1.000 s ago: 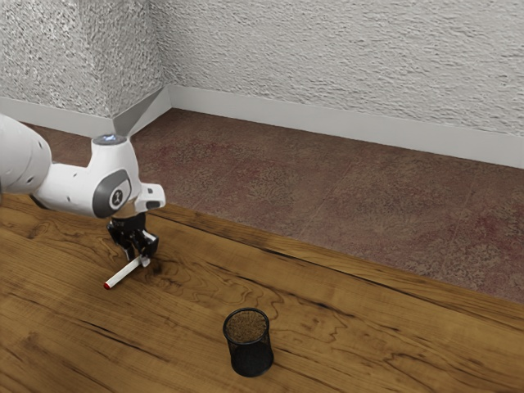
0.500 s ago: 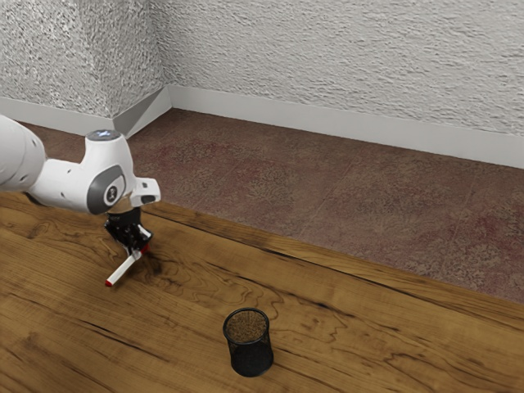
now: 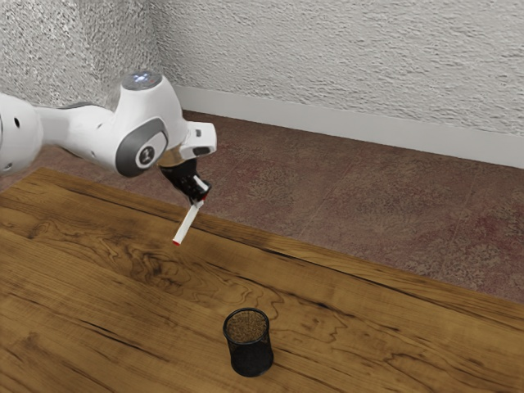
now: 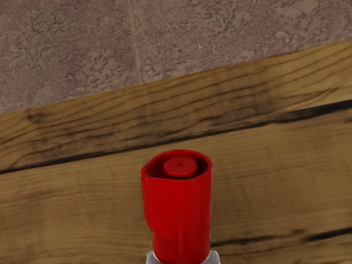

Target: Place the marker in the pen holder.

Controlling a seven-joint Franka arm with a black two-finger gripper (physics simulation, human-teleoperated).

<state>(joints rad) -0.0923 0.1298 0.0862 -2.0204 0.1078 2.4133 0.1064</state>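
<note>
My gripper (image 3: 199,199) is up above the table near its far edge in the exterior view, shut on the white marker (image 3: 187,223) close to one red end. The marker's other red-tipped end slants down toward the exterior view's lower left, off the wood. In the wrist view the red end of the marker (image 4: 181,214) points up toward the camera, large and close. The black mesh pen holder (image 3: 250,352) stands upright on the table, lower and to the exterior view's right of the gripper, apart from the marker.
The wooden table (image 3: 98,286) ends at a long edge beside the reddish-brown floor (image 3: 344,196). Behind the floor runs a textured white wall (image 3: 352,57) with a pale baseboard. The table edge and floor also lie beneath my hand.
My gripper has risen and moved to the exterior view's right, carrying the marker off the table area where it was. The marker now hangs more steeply. The pen holder has stayed put.
</note>
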